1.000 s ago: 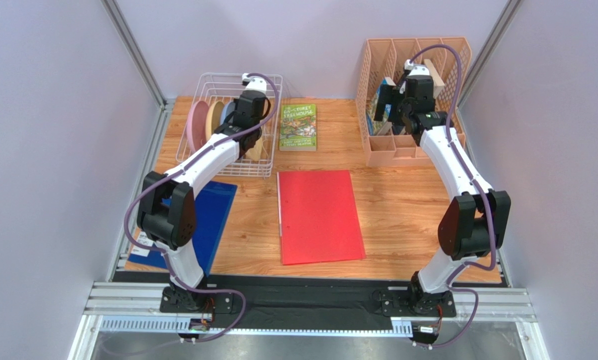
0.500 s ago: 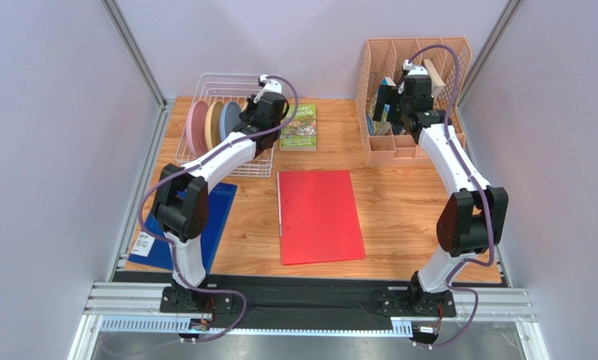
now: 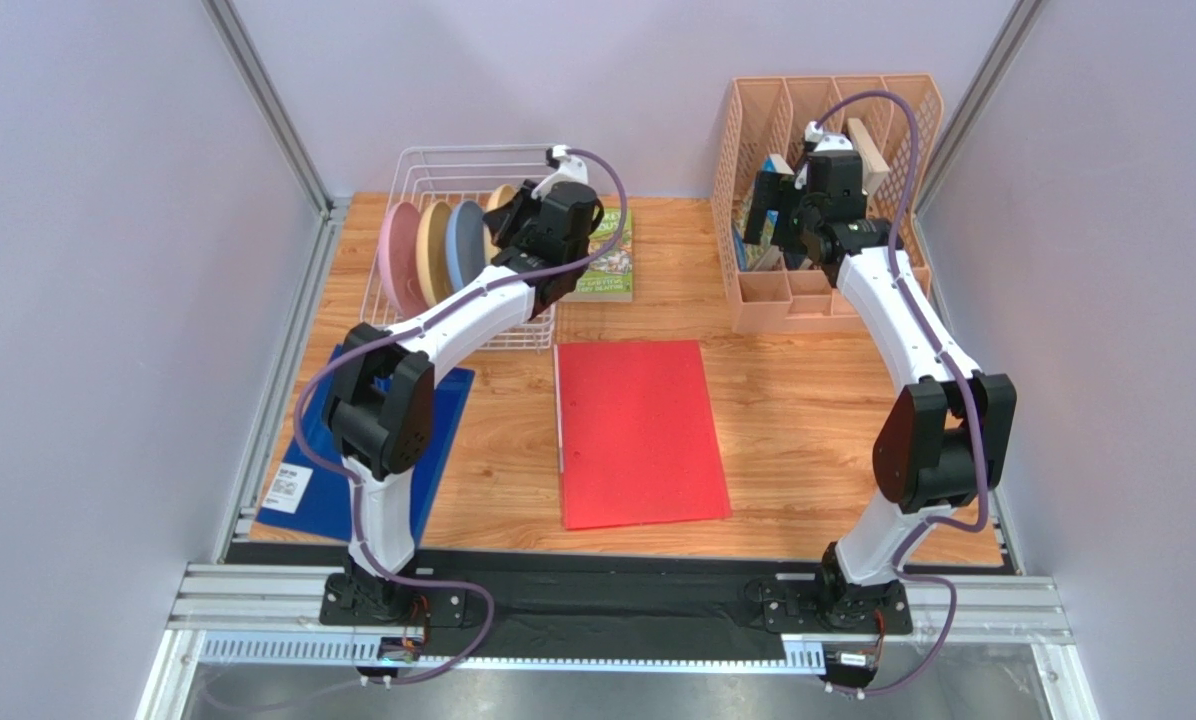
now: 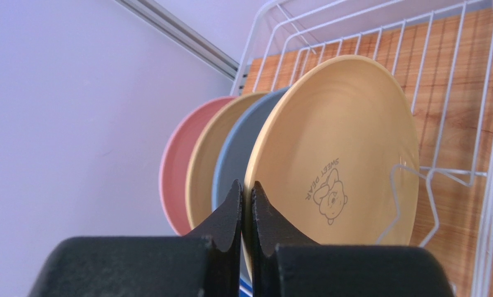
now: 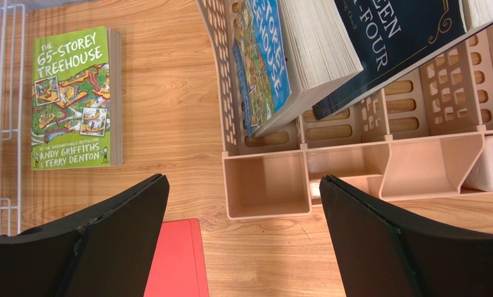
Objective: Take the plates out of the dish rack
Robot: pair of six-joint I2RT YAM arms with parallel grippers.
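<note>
The white wire dish rack [image 3: 409, 323] stands at the back left, and its wires show in the left wrist view [image 4: 459, 80]. A pink plate [image 3: 397, 255], a pale yellow plate [image 3: 433, 252] and a light blue plate [image 3: 466, 245] stand on edge in it. My left gripper [image 3: 541, 225] is shut on the rim of the second pale yellow plate [image 4: 348, 142], which carries a bear mark. It holds this plate upright at the rack's right end [image 3: 501, 197]. The left wrist view shows the fingertips pinching that rim [image 4: 246, 192]. My right gripper [image 3: 822, 203] hangs open and empty in front of the peach organizer [image 5: 243, 179].
A green book [image 3: 597, 255] lies right of the rack. A red folder [image 3: 637, 432] lies in the middle and a blue folder [image 3: 409, 435] at the front left. The peach slotted organizer [image 3: 837, 300] holds books at the back right.
My left gripper has risen a little and turned with the yellow plate in its grip. The right arm has barely moved.
</note>
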